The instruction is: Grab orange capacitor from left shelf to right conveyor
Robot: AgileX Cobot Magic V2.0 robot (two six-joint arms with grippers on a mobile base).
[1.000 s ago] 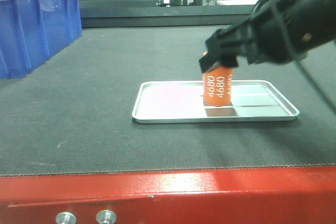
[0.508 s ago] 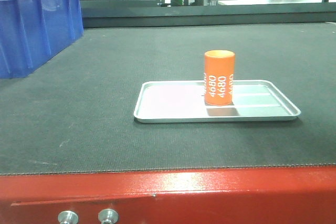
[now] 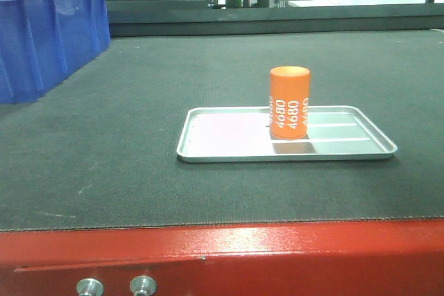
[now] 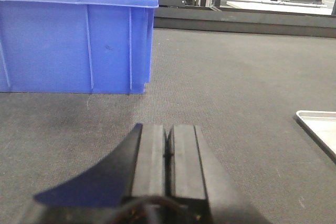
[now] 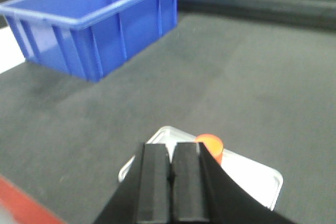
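Observation:
The orange capacitor [image 3: 289,102] stands upright in a shallow silver tray [image 3: 208,145] on the dark belt of the right conveyor [image 3: 139,102], free of any gripper. From above, in the right wrist view, the capacitor's top [image 5: 210,144] shows just past my right gripper [image 5: 169,150], which is shut on nothing and raised over the tray [image 5: 257,182]. My left gripper [image 4: 167,132] is shut and empty, low over the belt, with the tray's corner [image 4: 317,124] to its right. The left shelf is out of view.
A blue plastic bin [image 3: 41,32] sits at the belt's left rear, also seen as the bin [image 4: 73,35] ahead of the left gripper and the bin [image 5: 100,19] in the right wrist view. The conveyor's red front edge [image 3: 277,254] carries silver buttons [image 3: 142,285].
My right arm, which held the capacitor a second ago, has let go and lifted out of the front view. The capacitor stays standing in the tray.

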